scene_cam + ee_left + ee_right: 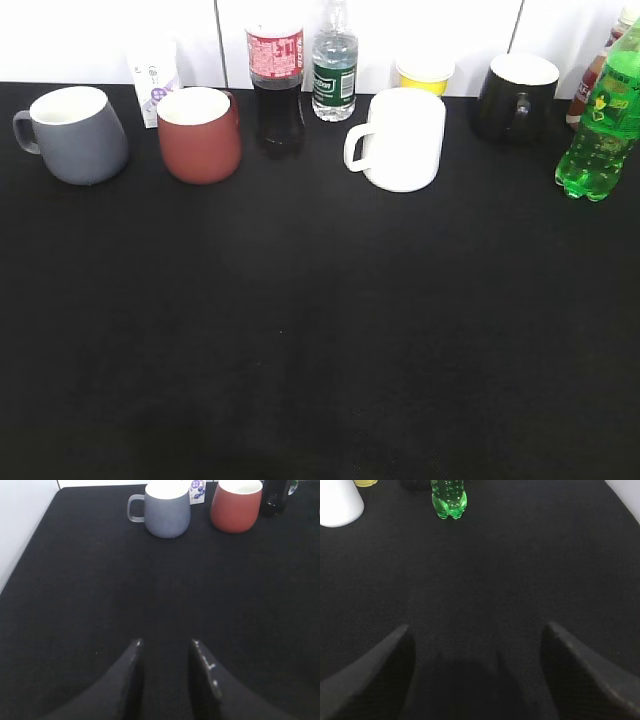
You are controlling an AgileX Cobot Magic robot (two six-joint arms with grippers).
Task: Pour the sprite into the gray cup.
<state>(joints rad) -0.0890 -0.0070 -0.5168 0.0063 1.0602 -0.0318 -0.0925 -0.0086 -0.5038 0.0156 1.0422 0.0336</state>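
Right gripper (475,635) spread wide, empty, well above black surface (320,350); sprite (600,120) upright far right. Left gripper (165,642) narrowly parted, empty. Gray cup (75,133) far left; red mug (200,133), cola bottle (276,85), white mug (400,138) stand between them.

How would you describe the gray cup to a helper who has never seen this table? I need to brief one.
On the black table, look along the back row of cups and bottles to its far left end. The gray cup stands there, left of the red cup. It is the only slate-gray one, white inside, handle pointing left.
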